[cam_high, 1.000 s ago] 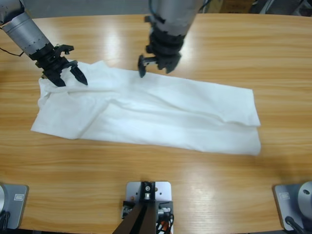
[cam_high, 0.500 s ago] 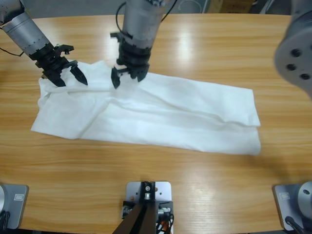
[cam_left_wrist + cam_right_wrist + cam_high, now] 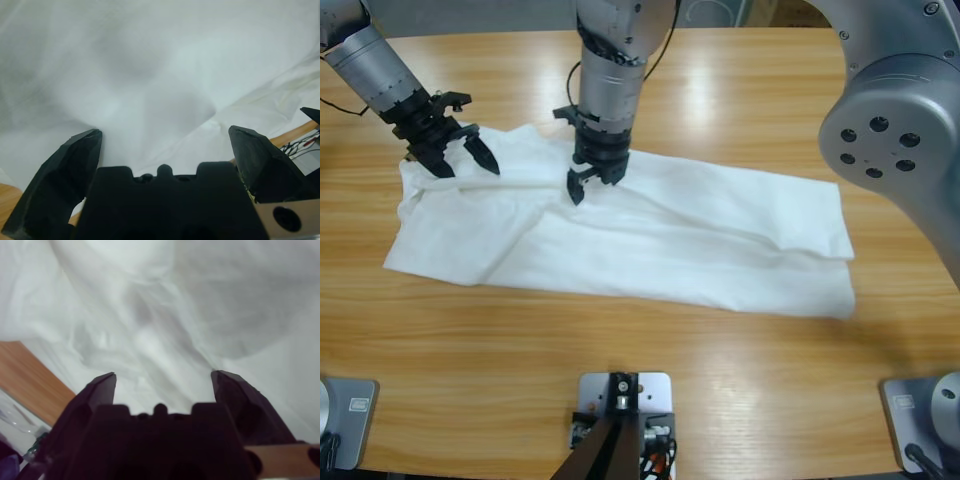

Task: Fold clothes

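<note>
**Fold barely started – shirt flat-ish, both grippers open**

T-shirt (image 3: 700,240) lies spread lengthwise across the table (image 3: 770,380) as a long white band. Its left end is rumpled, with a diagonal crease, and its right end has a small overlapped edge. I'd say it's maybe narrowed lengthwise already, but no crosswise fold is done yet, so most of the job is left.

High view: one arm comes in from the upper-left corner. Its gripper (image 3: 463,163) is angled down at the shirt's far-left corner, jaws spread, tips at the cloth, nothing pinched that I can see. A 2nd arm drops from top middle, forearm near vertical. Its gripper (image 3: 592,183) points down onto the shirt near the far edge, left of centre, jaws apart. The big silver elbow (image 3: 885,130) at right prob. belongs to that arm.

Wrist views don't let me settle which arm is L and which is R. Both show white cloth close under the jaws and a bit of wood at the edge. L gripper (image 3: 165,145): jaws wide apart, empty. R gripper (image 3: 162,385): same, apart, no cloth between.
</note>
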You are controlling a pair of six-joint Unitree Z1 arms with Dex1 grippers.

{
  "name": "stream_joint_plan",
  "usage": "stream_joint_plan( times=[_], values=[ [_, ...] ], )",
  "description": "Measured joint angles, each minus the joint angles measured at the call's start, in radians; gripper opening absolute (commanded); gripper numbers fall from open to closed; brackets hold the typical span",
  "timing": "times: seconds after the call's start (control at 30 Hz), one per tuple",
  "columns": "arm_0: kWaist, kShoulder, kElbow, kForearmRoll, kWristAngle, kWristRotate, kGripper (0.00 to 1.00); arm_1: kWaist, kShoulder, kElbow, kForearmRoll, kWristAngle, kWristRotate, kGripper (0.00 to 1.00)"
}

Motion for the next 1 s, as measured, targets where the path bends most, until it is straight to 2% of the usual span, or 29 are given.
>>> stream_joint_plan(
  times=[0.2,0.47,0.73,1.0],
  values=[
    [-0.001,0.0,0.0,0.0,0.0,0.0,0.996,0.001,-0.001,0.0,0.0,-0.055,-0.003,0.78],
    [-0.005,0.0,0.0,0.0,0.0,0.0,0.996,0.001,-0.002,0.0,0.0,-0.072,-0.003,0.78],
    [-0.005,0.0,0.0,0.0,0.0,0.0,0.996,0.038,-0.002,0.0,0.0,0.02,-0.001,0.78],
    [-0.005,0.0,0.0,0.0,0.0,0.0,0.996,0.067,-0.002,0.0,0.0,0.045,0.004,0.78]
  ],
)
